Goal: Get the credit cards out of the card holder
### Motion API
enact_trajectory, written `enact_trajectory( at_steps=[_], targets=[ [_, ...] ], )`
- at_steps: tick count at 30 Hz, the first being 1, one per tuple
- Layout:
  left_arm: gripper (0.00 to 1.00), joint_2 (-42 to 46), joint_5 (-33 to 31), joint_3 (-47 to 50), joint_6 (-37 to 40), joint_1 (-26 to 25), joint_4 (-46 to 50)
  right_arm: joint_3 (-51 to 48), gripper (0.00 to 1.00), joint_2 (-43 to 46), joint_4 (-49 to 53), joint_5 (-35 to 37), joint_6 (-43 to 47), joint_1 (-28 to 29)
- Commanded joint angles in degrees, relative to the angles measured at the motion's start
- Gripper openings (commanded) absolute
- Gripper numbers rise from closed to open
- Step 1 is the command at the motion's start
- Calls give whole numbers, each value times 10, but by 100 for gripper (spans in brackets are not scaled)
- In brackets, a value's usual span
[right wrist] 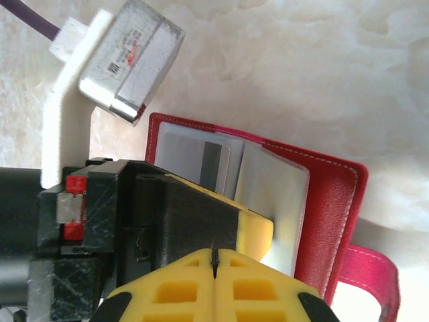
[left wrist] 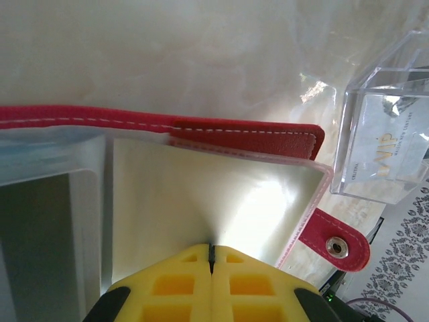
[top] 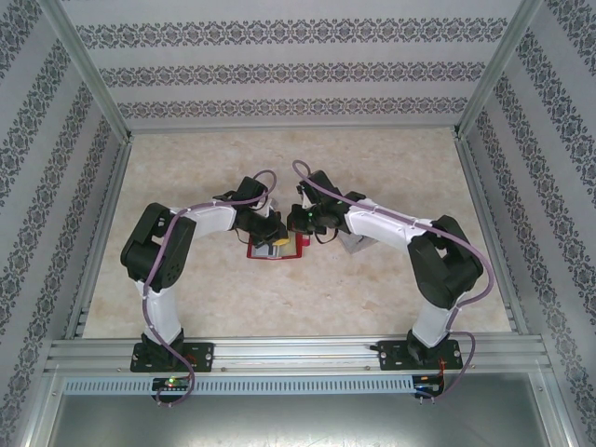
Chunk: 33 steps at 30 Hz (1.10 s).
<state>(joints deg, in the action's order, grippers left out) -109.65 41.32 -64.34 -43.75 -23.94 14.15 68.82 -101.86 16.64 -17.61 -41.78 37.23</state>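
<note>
The red card holder lies open on the table between both arms. In the right wrist view its red cover frames pale sleeves, and a grey credit card with a dark stripe sits in the left sleeve. My left gripper is shut, its yellow tips pressed against the pale inner sleeve, which dents there. I cannot tell whether anything thin is pinched. My right gripper is shut on nothing and hangs just above the left gripper's finger. The red snap tab sticks out at the right.
A clear plastic box with a pale card inside stands just right of the holder, beside the right arm. Patterned walls enclose the marble-look table. Open tabletop lies behind and in front of the arms.
</note>
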Motion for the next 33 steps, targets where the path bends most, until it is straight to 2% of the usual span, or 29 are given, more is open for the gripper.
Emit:
enact_trajectory(
  at_steps=[1,3,10,13,18,24,33],
  targets=[
    [0,14,-6,-4,8,-1,15,2,5,-23,-5,-14,-15,-6],
    [0,39,-6,6,12,0,21,9,5,-33,5,-9,-17,-6],
    [0,126,-74,33,47,35,105,22,5,-64,6,-26,-22,-6],
    [5,138,-108,43,54,56,127,32,5,-67,12,-22,-22,-2],
    [15,128,-117,43,53,65,123,50,9,-79,30,-21,-16,7],
    [16,96,-129,31,62,64,128,51,20,-93,1,-63,-36,11],
    [16,67,-136,30,60,64,125,71,22,-121,10,-72,-47,14]
  ],
)
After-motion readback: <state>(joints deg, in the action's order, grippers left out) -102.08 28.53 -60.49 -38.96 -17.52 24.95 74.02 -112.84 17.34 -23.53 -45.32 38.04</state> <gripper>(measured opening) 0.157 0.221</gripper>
